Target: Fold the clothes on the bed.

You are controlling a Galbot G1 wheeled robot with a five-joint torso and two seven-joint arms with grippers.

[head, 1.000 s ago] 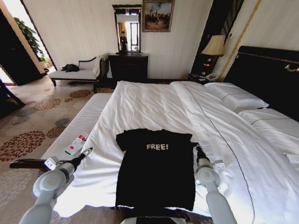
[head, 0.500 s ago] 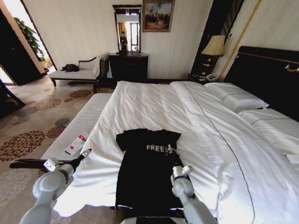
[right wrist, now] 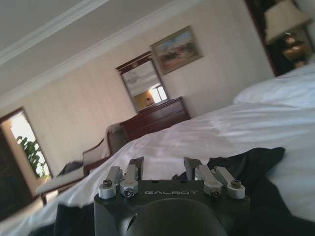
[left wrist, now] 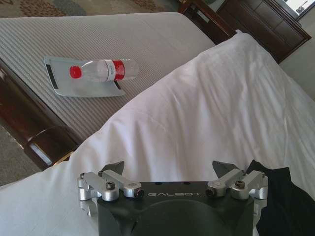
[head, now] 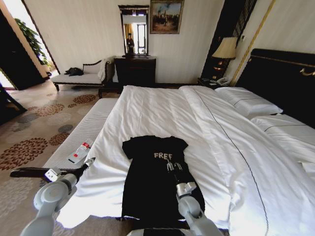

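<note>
1. The black T-shirt (head: 155, 182) lies on the near end of the bed (head: 162, 113), its right side folded in.
2. Our right gripper (head: 172, 166), over the shirt's middle, is part open, holding nothing we can see.
3. Our left gripper (left wrist: 170, 176), at the bed's left edge, is open and empty.
4. The shirt looks soft, light and floppy; we think an edge or sleeve is best to pinch.

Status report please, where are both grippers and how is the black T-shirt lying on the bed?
Right gripper open over T-shirt chest. Left gripper open, off bed edge. Shirt's right side folded inward. Nothing blocking.
</note>
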